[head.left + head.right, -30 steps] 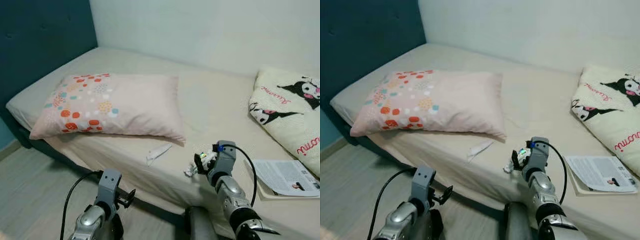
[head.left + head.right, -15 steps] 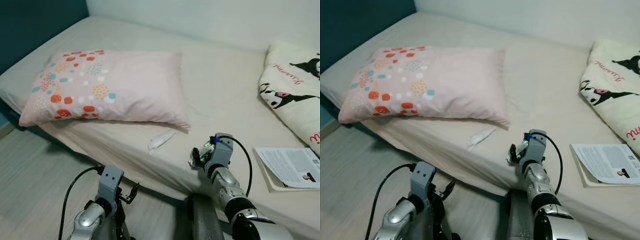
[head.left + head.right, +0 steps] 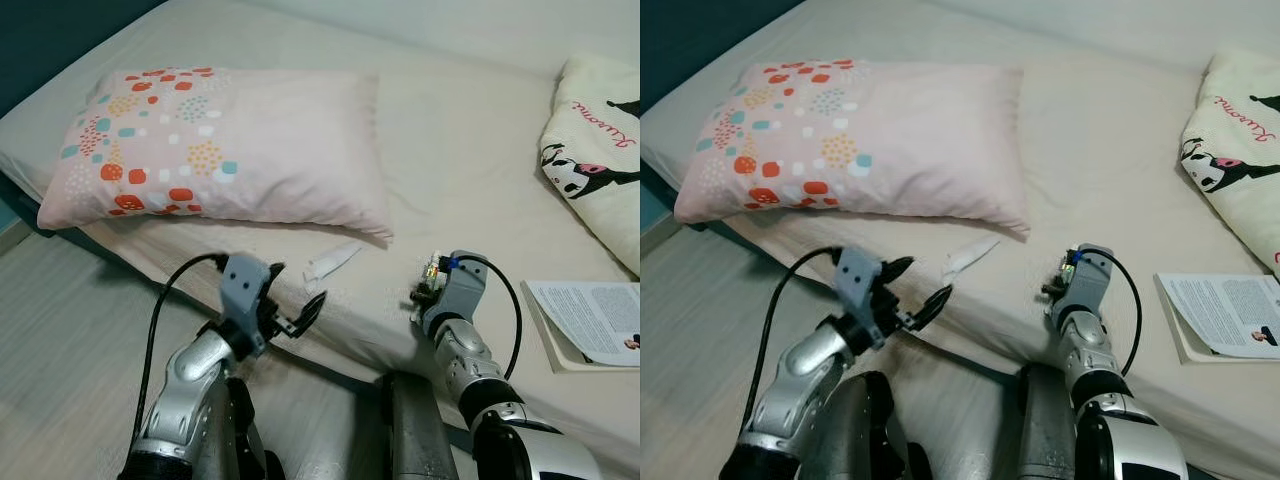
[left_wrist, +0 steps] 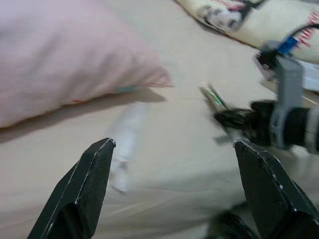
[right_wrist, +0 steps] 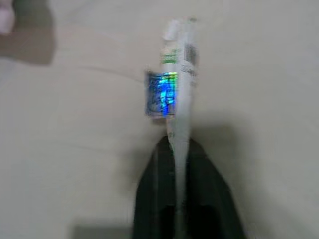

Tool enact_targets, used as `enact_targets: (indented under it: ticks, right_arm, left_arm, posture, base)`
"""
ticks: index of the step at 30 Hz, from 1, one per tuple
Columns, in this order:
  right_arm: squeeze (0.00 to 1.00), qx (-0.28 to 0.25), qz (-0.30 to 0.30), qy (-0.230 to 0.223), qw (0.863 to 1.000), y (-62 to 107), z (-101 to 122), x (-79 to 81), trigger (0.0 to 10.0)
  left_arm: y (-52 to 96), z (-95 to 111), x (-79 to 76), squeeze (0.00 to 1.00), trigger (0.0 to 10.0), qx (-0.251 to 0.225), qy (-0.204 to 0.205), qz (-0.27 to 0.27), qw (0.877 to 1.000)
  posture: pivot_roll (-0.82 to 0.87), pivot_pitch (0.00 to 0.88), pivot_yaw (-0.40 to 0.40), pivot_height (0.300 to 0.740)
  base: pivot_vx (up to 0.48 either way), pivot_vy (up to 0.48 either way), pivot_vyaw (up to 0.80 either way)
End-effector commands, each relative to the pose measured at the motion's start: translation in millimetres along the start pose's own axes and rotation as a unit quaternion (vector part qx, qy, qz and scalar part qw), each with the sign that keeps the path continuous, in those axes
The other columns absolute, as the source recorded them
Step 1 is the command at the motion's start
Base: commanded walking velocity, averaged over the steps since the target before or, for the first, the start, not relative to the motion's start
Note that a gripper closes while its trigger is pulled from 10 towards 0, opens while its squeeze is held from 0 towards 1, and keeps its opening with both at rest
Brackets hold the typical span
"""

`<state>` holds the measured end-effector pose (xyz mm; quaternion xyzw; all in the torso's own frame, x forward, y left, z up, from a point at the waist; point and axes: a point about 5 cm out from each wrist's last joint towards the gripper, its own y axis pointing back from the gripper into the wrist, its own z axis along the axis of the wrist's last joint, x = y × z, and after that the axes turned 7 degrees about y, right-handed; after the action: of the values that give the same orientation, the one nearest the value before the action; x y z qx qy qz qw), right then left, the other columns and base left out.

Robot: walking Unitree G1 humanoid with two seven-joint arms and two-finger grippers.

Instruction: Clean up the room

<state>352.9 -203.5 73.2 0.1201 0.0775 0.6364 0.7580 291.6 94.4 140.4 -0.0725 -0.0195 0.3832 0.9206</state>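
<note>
Right end effector (image 3: 428, 287) is pinched tight on a small wrapper (image 5: 175, 89), white with a green and blue patch, held just over the bed (image 3: 470, 170) near its front edge. Left end effector (image 3: 297, 312) is spread wide with nothing in it, just short of a crumpled white paper (image 3: 333, 261) lying below the pink dotted pillow (image 3: 220, 150). Open magazine (image 3: 595, 320) sits off to the right, by the cartoon blanket (image 3: 600, 160).

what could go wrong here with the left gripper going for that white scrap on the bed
The white scrap lies flat beside the pillow, so the open left gripper might pinch the sheet or nudge the pillow. The right gripper pinches its wrapper deep between its fingers, so it is unlikely to slip out.
</note>
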Motion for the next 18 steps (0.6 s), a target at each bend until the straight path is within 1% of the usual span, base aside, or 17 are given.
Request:
enact_targets:
  ticks: [1,2,3,5,6,7,8,9,11,12,13,14,15,16,17,18]
  right_arm:
    - [0.0,0.047,-0.026,-0.016,0.998,10.5,-32,-19.9,0.0]
    - [0.0,0.047,-0.026,-0.016,0.998,10.5,-32,-19.9,0.0]
    - [0.0,0.041,-0.034,-0.011,0.999,12.8,-32,-31.3,0.0]
    - [0.0,0.035,-0.047,-0.009,0.998,16.5,-33,-47.0,0.0]
    - [0.0,0.035,-0.047,-0.009,0.998,16.5,-33,-47.0,0.0]
    - [0.0,0.032,-0.056,-0.006,0.998,19.1,-33,-56.0,0.0]
    - [0.0,0.032,-0.056,-0.006,0.998,19.1,-33,-56.0,0.0]
    - [0.0,0.027,-0.066,-0.004,0.997,22.0,-32,-65.1,0.0]
    - [0.0,0.014,-0.088,0.002,0.996,29.8,-30,-84.2,0.0]
    - [0.0,0.014,-0.088,0.002,0.996,29.8,-30,-84.2,0.0]
    - [0.0,0.007,-0.096,0.003,0.995,33.6,-28,-90.6,0.0]
    - [0.0,0.003,-0.101,0.003,0.995,36.1,-27,-94.1,0.0]
    - [0.0,-0.002,-0.102,0.004,0.995,38.5,-26,-95.5,0.0]
    - [0.0,-0.002,-0.102,0.004,0.995,38.5,-26,-95.5,0.0]
    - [0.0,-0.005,-0.102,0.003,0.995,39.9,-25,-95.7,0.0]
    - [0.0,-0.005,-0.102,0.003,0.995,39.9,-25,-95.7,0.0]
  left_arm:
    - [-9.9,-3,-8.3,0.0,10.0,0.016,-0.009,-0.038,0.999]
    - [-9.9,-3,-8.3,0.0,10.0,0.016,-0.009,-0.038,0.999]
    - [-18.2,-5,-10.2,0.0,10.0,0.025,-0.035,-0.046,0.998]
    - [-27.8,-8,-12.2,0.0,10.0,0.038,-0.068,-0.048,0.996]
    - [-27.8,-8,-12.2,0.0,10.0,0.038,-0.068,-0.048,0.996]
    - [-34.0,-11,-9.2,0.0,10.0,0.045,-0.086,-0.024,0.995]
    - [-34.0,-11,-9.2,0.0,10.0,0.045,-0.086,-0.024,0.995]
    - [-40.0,-13,-6.9,0.0,10.0,0.049,-0.094,-0.004,0.994]
    - [-51.4,-15,0.7,0.0,10.0,0.068,-0.119,0.051,0.989]
    - [-51.4,-15,0.7,0.0,10.0,0.068,-0.119,0.051,0.989]
    - [-54.9,-15,6.0,0.0,10.0,0.077,-0.125,0.078,0.986]
    - [-56.5,-15,9.4,0.0,10.0,0.082,-0.128,0.096,0.984]
    - [-57.5,-17,15.1,0.0,10.0,0.098,-0.139,0.117,0.979]
    - [-57.5,-17,15.1,0.0,10.0,0.098,-0.139,0.117,0.979]
    - [-57.7,-18,18.7,0.0,10.0,0.108,-0.146,0.13,0.975]
    - [-57.7,-18,18.7,0.0,10.0,0.108,-0.146,0.13,0.975]
  posture:
    - [0.02,0.361,0.034,0.517]
    - [0.02,0.361,0.034,0.517]
    - [0.01,0.362,0.036,0.517]
    - [-0.01,0.363,0.037,0.517]
    - [-0.01,0.363,0.037,0.517]
    - [-0.03,0.366,0.038,0.517]
    - [-0.03,0.366,0.038,0.517]
    - [-0.03,0.366,0.038,0.517]
    - [-0.06,0.375,0.038,0.517]
    - [-0.06,0.375,0.038,0.517]
    - [-0.08,0.379,0.04,0.517]
    - [-0.08,0.381,0.04,0.517]
    - [-0.08,0.384,0.04,0.517]
    - [-0.08,0.384,0.04,0.517]
    - [-0.08,0.384,0.04,0.517]
    - [-0.08,0.384,0.04,0.517]
  base:
    - [0.0,0.0,0.0]
    - [0.0,0.0,0.0]
    - [0.0,0.0,-0.41]
    - [0.0,0.0,-0.73]
    - [0.0,0.0,-0.73]
    - [0.0,0.0,-0.73]
    - [0.0,0.0,-0.73]
    - [0.0,0.0,-0.73]
    - [0.0,0.0,-0.74]
    - [0.0,0.0,-0.74]
    - [0.0,0.0,-0.75]
    - [0.0,0.0,-0.75]
    - [0.0,0.0,-0.76]
    - [0.0,0.0,-0.76]
    - [0.0,0.0,-0.76]
    - [0.0,0.0,-0.76]
